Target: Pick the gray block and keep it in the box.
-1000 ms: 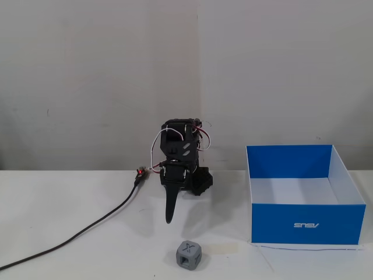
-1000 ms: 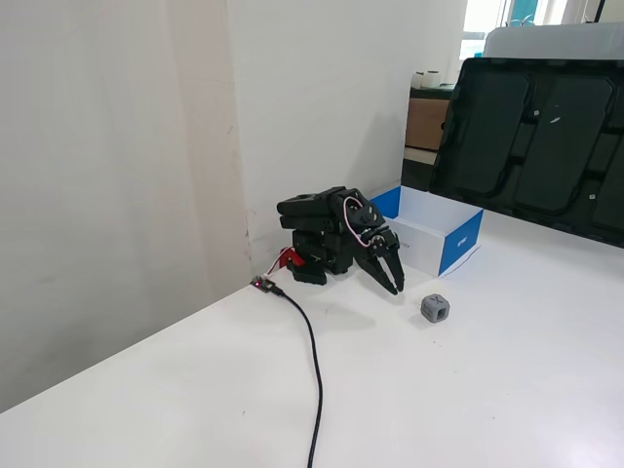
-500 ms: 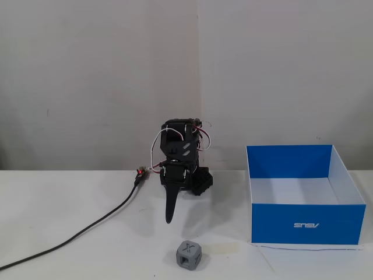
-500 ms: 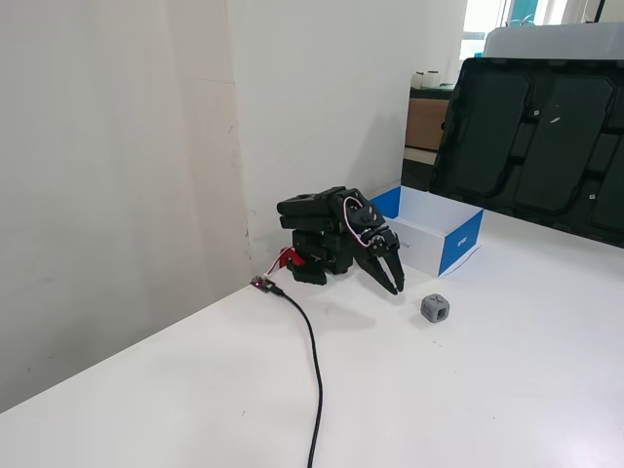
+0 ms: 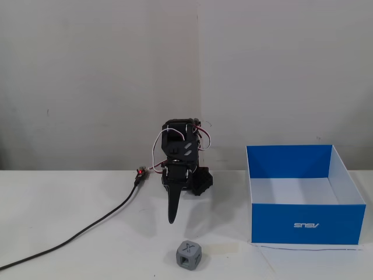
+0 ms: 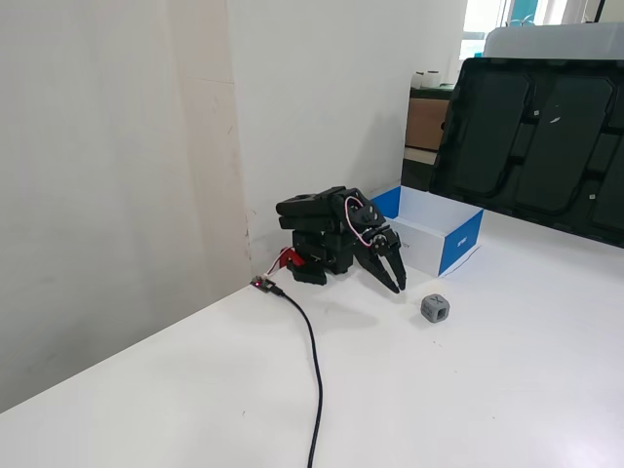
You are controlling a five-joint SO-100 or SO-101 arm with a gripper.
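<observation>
We see the arm (image 6: pixel 317 229) folded low over its base, its gripper (image 6: pixel 395 278) angled down toward the white table (image 6: pixel 487 390), tips just above the surface. The fingers (image 5: pixel 172 204) are parted a little and hold nothing. In both fixed views the gray block (image 5: pixel 189 255) lies on the table just ahead of the fingertips, apart from them. The blue box (image 5: pixel 306 223) stands beside the gripper, to its right in a fixed view.

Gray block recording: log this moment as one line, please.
pincer: open, empty, tips down near table | gray block: on table, untouched | box: empty | phase: pre-grasp
</observation>
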